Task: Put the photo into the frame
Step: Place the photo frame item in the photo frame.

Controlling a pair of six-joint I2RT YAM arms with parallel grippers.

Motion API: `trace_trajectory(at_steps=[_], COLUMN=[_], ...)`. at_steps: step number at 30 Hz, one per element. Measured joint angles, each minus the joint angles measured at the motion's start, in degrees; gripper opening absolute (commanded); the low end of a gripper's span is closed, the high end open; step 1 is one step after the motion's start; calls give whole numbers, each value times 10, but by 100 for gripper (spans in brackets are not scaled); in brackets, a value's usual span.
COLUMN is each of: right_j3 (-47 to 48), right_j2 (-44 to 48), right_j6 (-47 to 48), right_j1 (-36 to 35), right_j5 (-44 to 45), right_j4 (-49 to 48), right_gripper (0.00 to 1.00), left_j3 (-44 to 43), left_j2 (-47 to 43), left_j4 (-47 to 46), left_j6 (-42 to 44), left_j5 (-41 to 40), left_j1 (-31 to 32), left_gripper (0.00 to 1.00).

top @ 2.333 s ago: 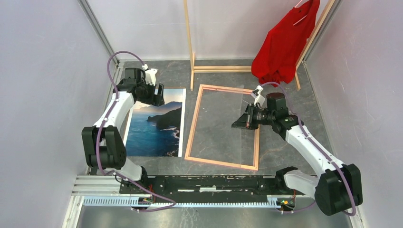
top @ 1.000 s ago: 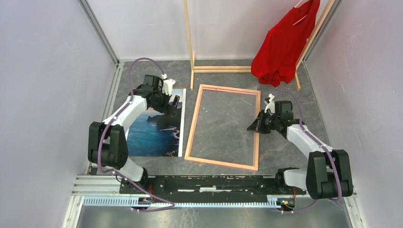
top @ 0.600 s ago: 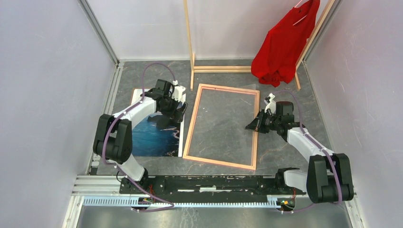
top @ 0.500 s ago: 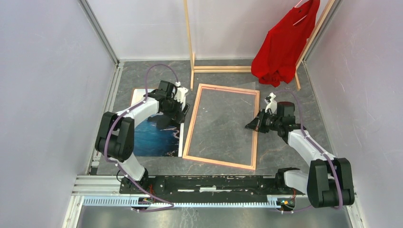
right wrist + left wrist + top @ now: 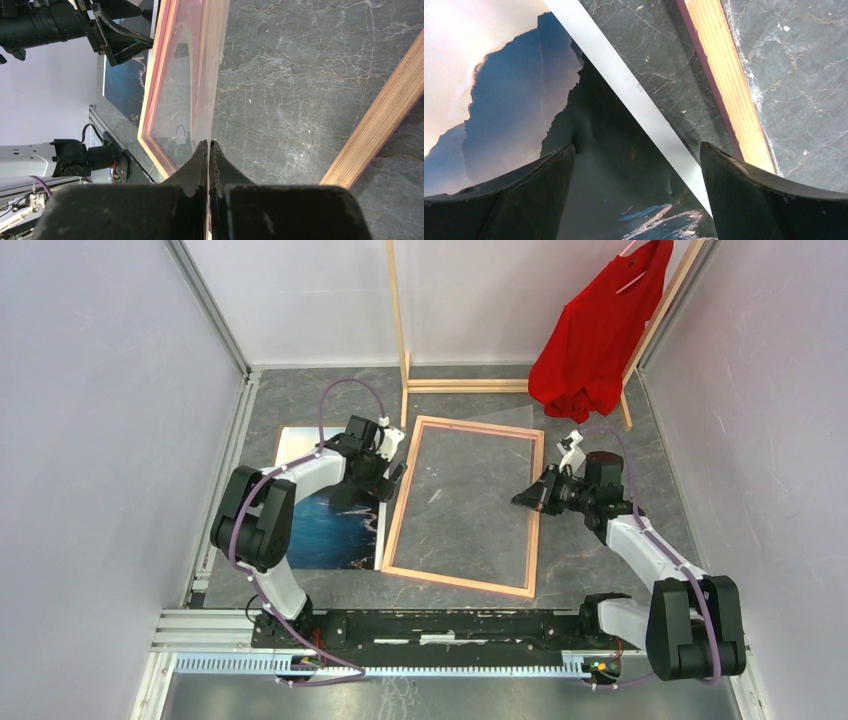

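Observation:
The photo (image 5: 325,525), a sea coast print, lies flat left of the frame (image 5: 400,505), which lies flat mid-table. My left gripper (image 5: 388,478) is open and low over the photo's right edge. In the left wrist view its gripper (image 5: 636,192) straddles the white border (image 5: 634,100), with the photo (image 5: 499,100) to the left and the frame rail (image 5: 729,90) to the right. My right gripper (image 5: 528,498) is shut on a clear pane (image 5: 200,75) and holds its right edge tilted up above the frame. The wood rail (image 5: 380,120) lies beside it.
A tall bare-wood clothes rack (image 5: 403,340) stands at the back, with a red shirt (image 5: 595,335) hanging at the back right. Grey walls close in the left, right and back. A metal rail (image 5: 420,625) runs along the near edge.
My left gripper has moved a little right and nearer, down to the photo's right edge beside the frame. My right gripper stays shut on the pane and has shifted slightly.

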State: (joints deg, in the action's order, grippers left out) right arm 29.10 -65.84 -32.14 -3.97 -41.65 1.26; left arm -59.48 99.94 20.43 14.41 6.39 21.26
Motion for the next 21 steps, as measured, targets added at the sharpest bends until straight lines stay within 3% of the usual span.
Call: trace_trajectory(at_steps=[21], right_j3=[0], right_j2=[-11], right_j6=[-47], right_j1=[4], right_j5=[-32], right_j4=[-67], right_gripper=[0], left_j3=[13], left_j2=[0], left_j4=[-27], left_j6=[0], left_j5=[-21], left_j1=[23], left_gripper=[100])
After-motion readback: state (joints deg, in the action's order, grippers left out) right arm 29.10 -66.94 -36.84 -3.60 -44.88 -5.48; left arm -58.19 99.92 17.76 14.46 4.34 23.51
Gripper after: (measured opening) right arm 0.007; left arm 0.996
